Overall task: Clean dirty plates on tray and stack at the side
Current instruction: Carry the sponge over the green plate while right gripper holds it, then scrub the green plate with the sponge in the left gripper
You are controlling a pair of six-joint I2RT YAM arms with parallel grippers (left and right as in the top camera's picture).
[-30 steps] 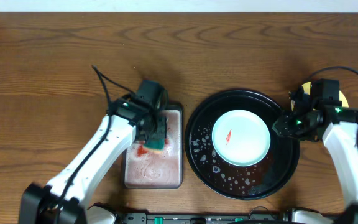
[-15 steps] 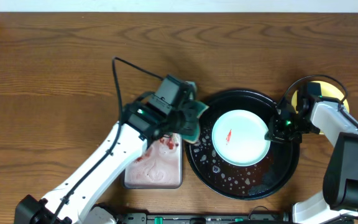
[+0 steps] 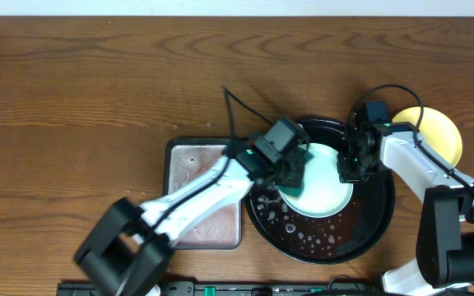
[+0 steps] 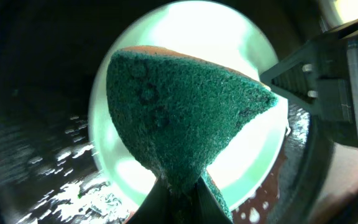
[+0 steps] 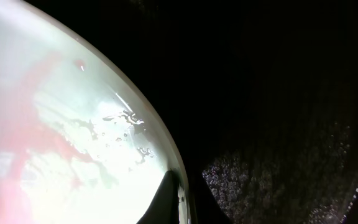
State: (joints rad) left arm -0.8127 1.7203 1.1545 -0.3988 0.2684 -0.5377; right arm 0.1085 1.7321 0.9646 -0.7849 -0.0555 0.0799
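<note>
The brown wooden surface (image 3: 72, 82) carries a black tray (image 3: 360, 234) at the lower right of the overhead frame, with a grey pan (image 3: 196, 173) just to its left. A mint plate (image 3: 332, 193) lies flat inside the tray, which probably serves to catch the suds speckled over its floor. Your left pincer (image 4: 180, 190) is closed tight on the lower edge of a teal sponge (image 4: 179, 106). The sponge fans out above the fingers so that its broad face is over the left half of the plate, where a scrub would need it. Your right pincer (image 5: 180, 199) sits at the plate's right edge, and in the right wrist view the rim runs straight in between its narrowly closed fingers. It looks clamped on the rim, most likely to brace the plate against sliding under the sponge. A red smear (image 5: 23, 149) shows on the plate in that view, so this one reads as not yet clean. A yellow plate (image 3: 439, 136) rests outside the tray at the right edge of the frame, partly behind the right arm, which looks like the start of the side stack. You can see only these two plates.
</note>
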